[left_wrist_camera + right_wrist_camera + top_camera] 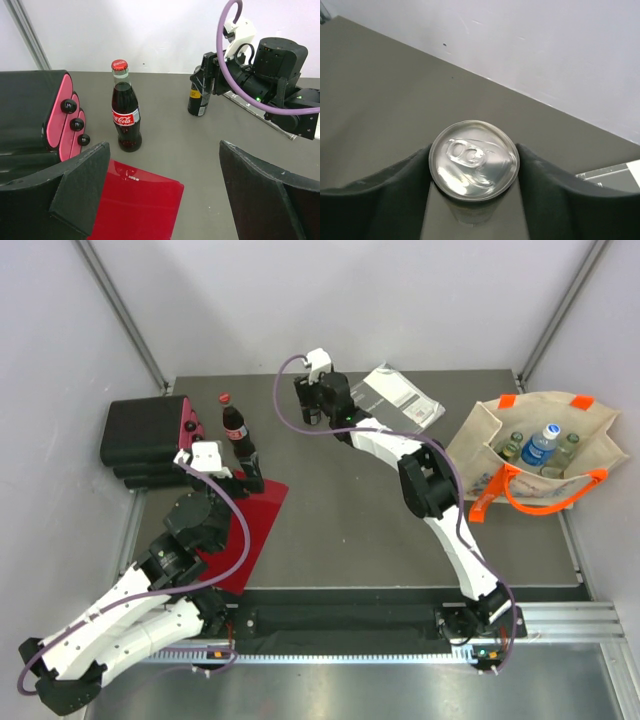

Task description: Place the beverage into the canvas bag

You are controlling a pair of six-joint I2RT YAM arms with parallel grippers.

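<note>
A dark beverage can (313,412) stands upright at the back middle of the table. In the right wrist view its silver lid (474,160) sits between my right gripper's fingers, which are still closing around it, so the right gripper (474,167) is not yet shut on the can. From the left wrist view the can (198,97) still rests on the table. The beige canvas bag (478,445) with orange handles lies open at the far right, with bottles (540,445) inside. A cola bottle (125,117) stands at the back left. My left gripper (165,192) hangs open above a red folder (135,205), holding nothing.
A black case with pink ends (145,430) lies at the back left beside the cola bottle (235,427). A flat grey packet (400,398) lies behind the right arm. The red folder (250,530) lies under the left arm.
</note>
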